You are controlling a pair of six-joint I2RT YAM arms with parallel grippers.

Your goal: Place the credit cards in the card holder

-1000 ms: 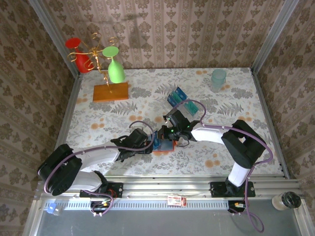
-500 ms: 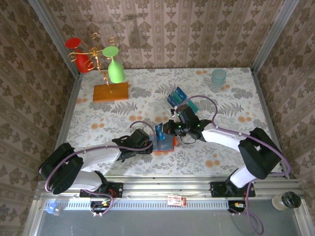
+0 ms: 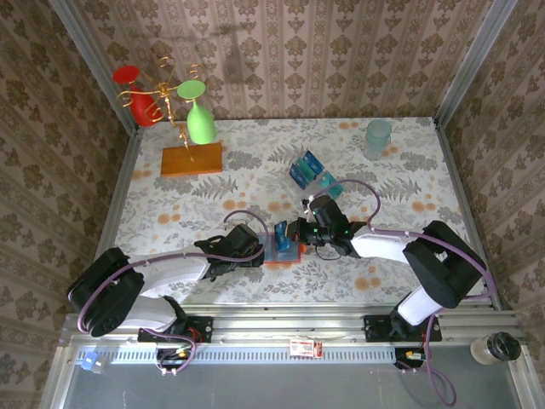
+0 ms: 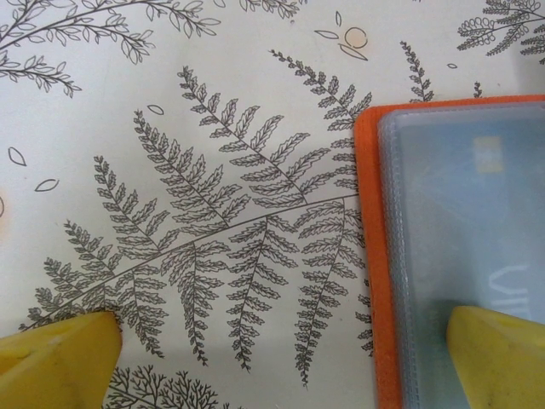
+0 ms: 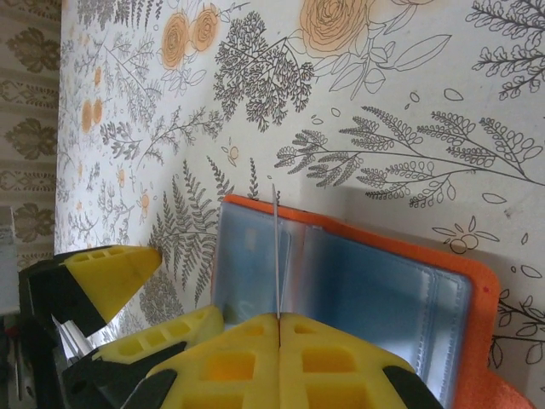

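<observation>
The card holder (image 3: 286,251) lies open on the table, orange outside with grey-blue clear sleeves (image 5: 375,285). My right gripper (image 5: 279,319) is shut on a dark blue credit card (image 5: 277,251), which stands edge-on over the holder's middle fold (image 3: 279,234). My left gripper (image 4: 281,358) is open at the holder's left edge (image 4: 379,256); its right fingertip (image 4: 498,349) rests on the sleeve and the other fingertip (image 4: 60,358) is on the bare table. More credit cards (image 3: 305,167) stand in a clear tray behind.
A wooden slab (image 3: 191,158) with a wire stand carries a green glass (image 3: 200,121) and a red glass (image 3: 134,92) at the back left. A pale teal cup (image 3: 377,136) stands at the back right. Patterned walls enclose three sides.
My right gripper has turned and shifted slightly, bringing the card from tilted to upright over the holder; its elbow swung right. The left arm has stayed put.
</observation>
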